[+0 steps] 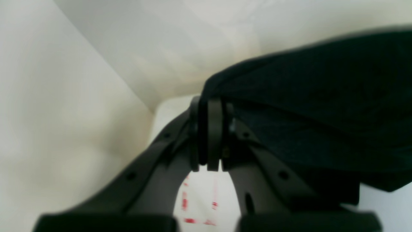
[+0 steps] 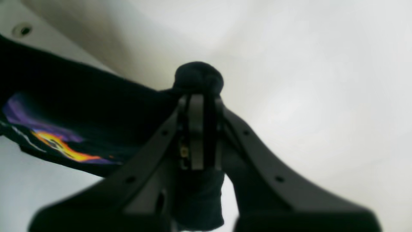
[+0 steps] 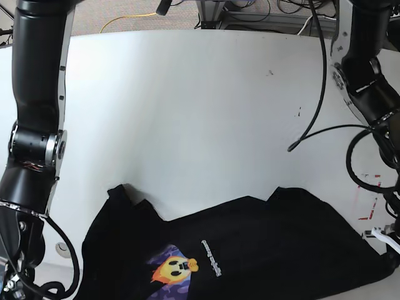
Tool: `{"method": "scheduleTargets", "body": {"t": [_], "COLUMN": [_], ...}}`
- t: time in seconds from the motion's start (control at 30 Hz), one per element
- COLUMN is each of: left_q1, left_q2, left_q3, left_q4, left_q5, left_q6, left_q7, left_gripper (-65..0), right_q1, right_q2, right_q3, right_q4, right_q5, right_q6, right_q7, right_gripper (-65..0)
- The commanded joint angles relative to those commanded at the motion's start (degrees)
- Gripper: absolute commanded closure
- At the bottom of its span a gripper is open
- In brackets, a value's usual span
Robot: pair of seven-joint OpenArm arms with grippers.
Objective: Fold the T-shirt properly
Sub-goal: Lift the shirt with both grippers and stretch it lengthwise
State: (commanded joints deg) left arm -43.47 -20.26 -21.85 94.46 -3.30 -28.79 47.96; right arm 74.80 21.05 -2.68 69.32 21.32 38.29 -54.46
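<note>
Cloth bunches between my right gripper's (image 2: 201, 96) pressed-together jaws at scene left; the T-shirt (image 3: 250, 244) spreads print-up along the white table's (image 3: 206, 106) near edge; at right, my left gripper (image 1: 214, 108) pinches its edge.

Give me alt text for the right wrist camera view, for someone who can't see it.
The right gripper is shut on a bunched fold of the black T-shirt, seen close up and blurred. The cloth stretches away to the left, showing an orange and purple print, against a plain white background.
</note>
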Motion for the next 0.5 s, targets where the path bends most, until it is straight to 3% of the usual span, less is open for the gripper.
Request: {"method": "scheduleTargets", "body": {"t": [0.3,0.5], "left_q1": [-12.7,-14.8], "left_q2": [-3.0,-3.6], "left_q3": [0.4,0.4], "left_q4": [0.2,0.0], "left_q5": [0.0,0.0], "left_q6": [-2.7,-5.0], "left_q7": [5.7,8.7], "left_gripper": [0.0,0.0], "right_q1": [0.0,0.0], "right_q2": [0.6,1.8], "right_q3": [0.0,0.3], "right_q4": [0.0,0.3], "right_q5": [0.0,0.7], "right_q6": [0.09,0.35], "right_q7": [-2.7,-5.6], "right_gripper": [0.0,0.0]}}
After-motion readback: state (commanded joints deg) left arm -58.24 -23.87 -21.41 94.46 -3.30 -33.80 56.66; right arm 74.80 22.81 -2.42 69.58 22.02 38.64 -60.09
